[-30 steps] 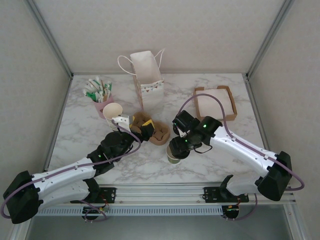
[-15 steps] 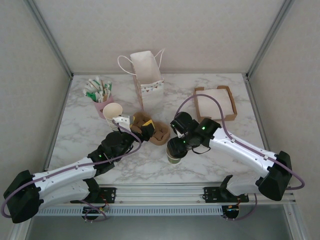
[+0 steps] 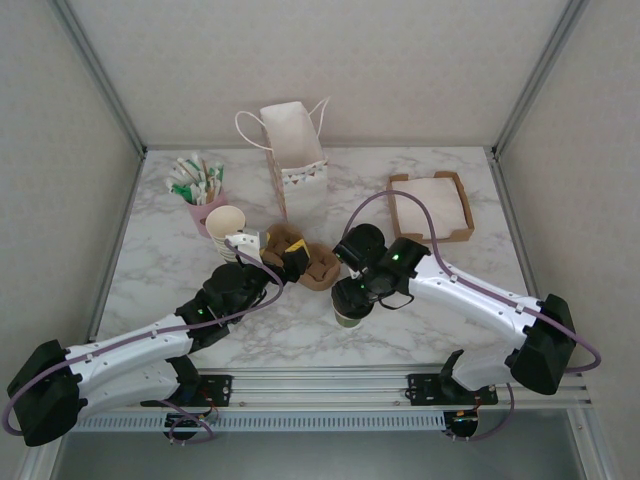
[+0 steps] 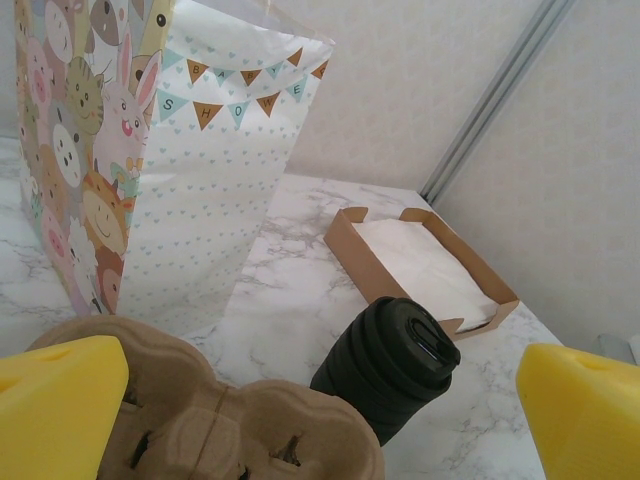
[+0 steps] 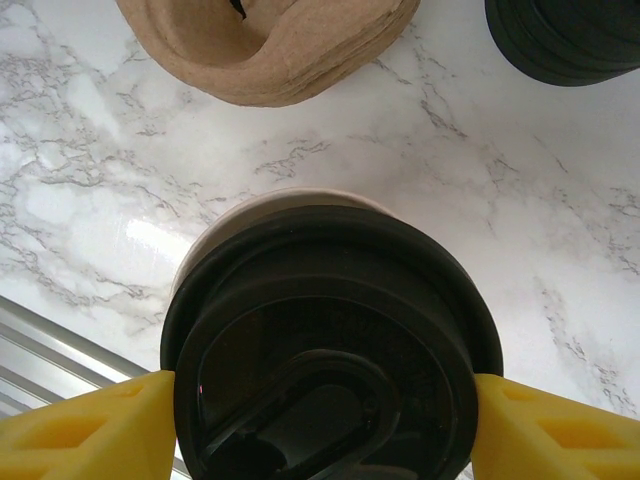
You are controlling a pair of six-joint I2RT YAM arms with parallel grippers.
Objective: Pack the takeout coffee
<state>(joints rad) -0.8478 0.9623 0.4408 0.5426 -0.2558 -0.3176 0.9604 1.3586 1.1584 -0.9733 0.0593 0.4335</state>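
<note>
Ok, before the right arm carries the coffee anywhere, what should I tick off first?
1. Grip: the right end effector has its fingers against both sides of the lid of the takeout coffee: ok.
2. Cup lifted off the table: cannot tell.
3. Paper bag upright, mouth open: ok.
4. Cardboard cup carrier reachable: cannot tell; the left end effector hangs open right over it.
5. Stack of black lids apart from the cup: ok.

Cup carrier [image 3: 318, 270] left of takeout coffee [image 5: 330, 330], before bag [image 3: 295, 145].
</note>
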